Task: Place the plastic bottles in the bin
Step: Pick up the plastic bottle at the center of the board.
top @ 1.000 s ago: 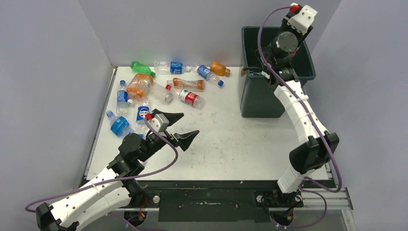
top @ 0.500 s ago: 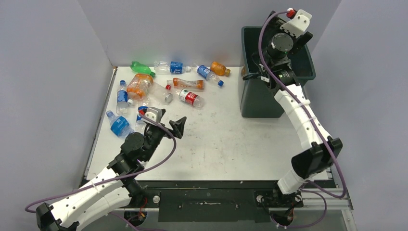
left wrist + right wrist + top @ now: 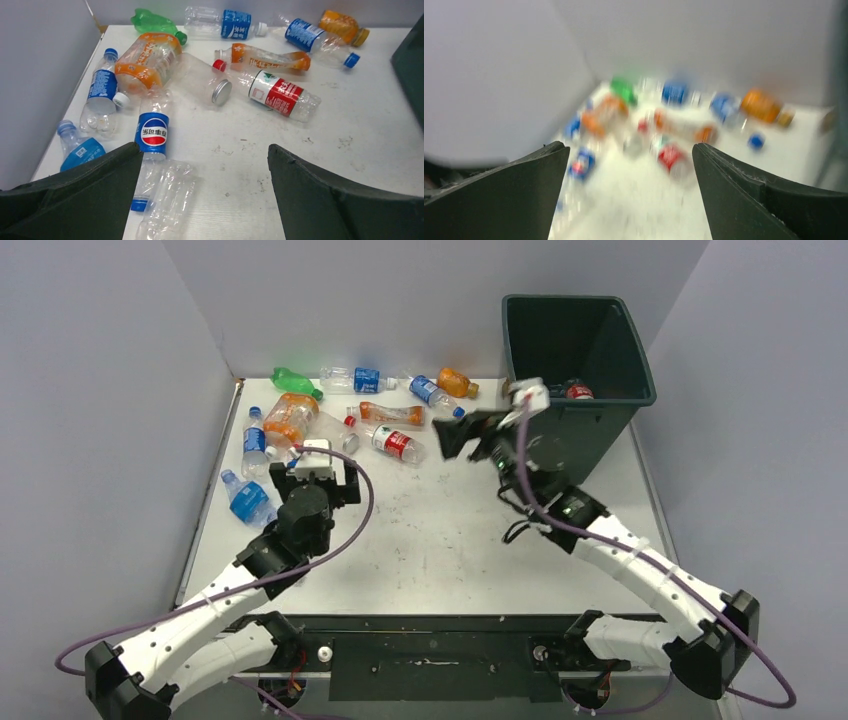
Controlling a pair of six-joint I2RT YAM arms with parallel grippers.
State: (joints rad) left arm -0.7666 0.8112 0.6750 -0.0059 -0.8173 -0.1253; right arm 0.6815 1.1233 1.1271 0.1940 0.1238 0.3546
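R end effector point(image 3: 455, 438) swung off bin point(image 3: 600, 430).

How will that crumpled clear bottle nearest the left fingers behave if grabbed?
The crumpled clear bottle looks empty and thin-walled, so probably light and apt to buckle further when squeezed. Lying flattened on the table, it may slide rather than roll.

Twelve plastic bottles point(image 3: 280, 95) lie on the one table point(image 3: 350, 150): one green, two orange, one blue, eight mostly clear. At least one more, a red-labelled bottle point(image 3: 578, 392), shows inside the single bin point(image 3: 603, 432). Two grippers show: the left gripper point(image 3: 204, 147) and the right gripper point(image 3: 628, 145).
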